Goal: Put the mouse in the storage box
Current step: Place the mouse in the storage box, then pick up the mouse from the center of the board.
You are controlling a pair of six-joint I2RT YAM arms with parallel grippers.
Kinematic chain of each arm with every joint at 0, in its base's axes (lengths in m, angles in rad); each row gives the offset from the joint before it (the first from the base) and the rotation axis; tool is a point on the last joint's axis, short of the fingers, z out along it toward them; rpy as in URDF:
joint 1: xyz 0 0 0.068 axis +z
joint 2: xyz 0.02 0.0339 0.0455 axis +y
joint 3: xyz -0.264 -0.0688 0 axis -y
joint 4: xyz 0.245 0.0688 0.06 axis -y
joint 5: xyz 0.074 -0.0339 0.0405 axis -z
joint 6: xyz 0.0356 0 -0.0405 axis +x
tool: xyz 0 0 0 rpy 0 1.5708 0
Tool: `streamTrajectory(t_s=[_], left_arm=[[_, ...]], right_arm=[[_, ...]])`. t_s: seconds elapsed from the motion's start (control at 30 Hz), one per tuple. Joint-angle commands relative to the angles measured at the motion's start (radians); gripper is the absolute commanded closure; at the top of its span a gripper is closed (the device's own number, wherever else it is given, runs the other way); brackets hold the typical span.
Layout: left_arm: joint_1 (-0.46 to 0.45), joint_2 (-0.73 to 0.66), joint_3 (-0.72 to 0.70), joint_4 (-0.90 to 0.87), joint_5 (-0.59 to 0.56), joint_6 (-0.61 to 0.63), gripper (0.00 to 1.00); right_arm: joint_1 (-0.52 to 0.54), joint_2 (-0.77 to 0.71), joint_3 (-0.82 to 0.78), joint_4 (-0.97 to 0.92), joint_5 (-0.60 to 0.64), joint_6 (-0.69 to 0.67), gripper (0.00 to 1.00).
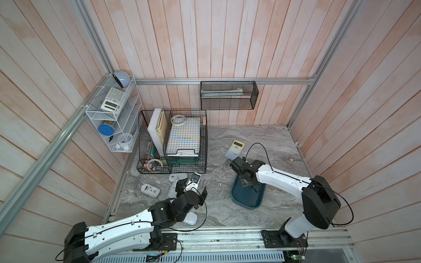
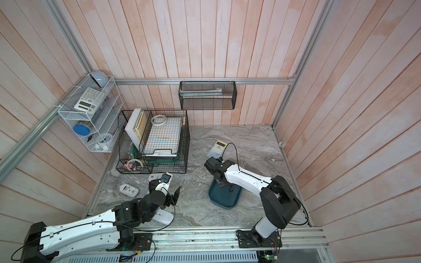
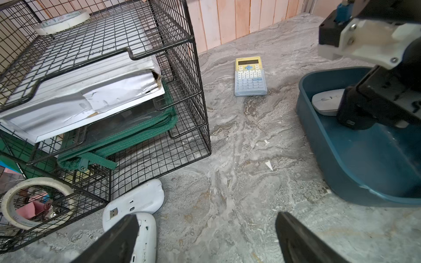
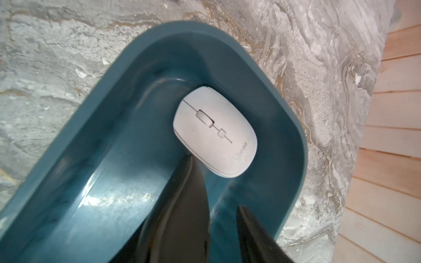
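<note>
The storage box point(image 1: 250, 201) point(image 2: 227, 200) is a dark teal tub on the marble table, right of centre. A white mouse point(image 4: 215, 132) point(image 3: 325, 102) lies on the tub floor point(image 4: 109, 173) near one rounded end, button side up. My right gripper point(image 4: 216, 181) point(image 1: 248, 185) hangs inside the tub just above it, open, with nothing between the jaws. The right arm hides this mouse in both top views. My left gripper point(image 3: 207, 215) point(image 1: 192, 187) is open over bare table, beside two upturned white mice point(image 3: 136, 200) point(image 3: 145, 236).
A black wire-grid basket point(image 1: 173, 141) with papers and tape rolls stands at the back left. A calculator point(image 1: 234, 149) lies behind the tub. More white mice point(image 1: 150, 189) point(image 1: 190, 218) lie at the left front. A black mesh tray point(image 1: 229, 95) and a white shelf point(image 1: 114, 113) hang on the walls.
</note>
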Motion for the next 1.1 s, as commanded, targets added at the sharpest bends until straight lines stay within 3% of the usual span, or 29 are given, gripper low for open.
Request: streamTrajectory(t_s=[0.0,0.3,0.47,0.63,0.83,1.07], left_arm=[[0.002,-0.007,0.012,-0.019,-0.039,-0.032,0.0],[0.039,-0.015,0.035,-0.125,-0.055,-0.178,0.0],[0.079,0.018,0.058,-0.277,-0.132,-0.413,0.0],[0.098,0.026,0.077,-0.398,-0.053,-0.585,0.0],[0.1,0.063,0.079,-0.536,0.104,-0.913,0.0],[0.098,0.148,0.025,-0.583,0.259,-1.171,0.0]], right_arm=[[0.031,0.011,0.028,-0.039,0.006,0.024,0.39],[0.1,-0.051,0.048,0.009,-0.122,0.001,0.36],[0.079,-0.117,0.0,0.102,-0.157,-0.024,0.34],[0.043,-0.239,-0.093,0.246,-0.265,-0.066,0.33],[0.041,-0.437,-0.272,0.45,-0.248,-0.021,0.33],[0.034,-0.518,-0.302,0.445,-0.244,-0.016,0.33]])
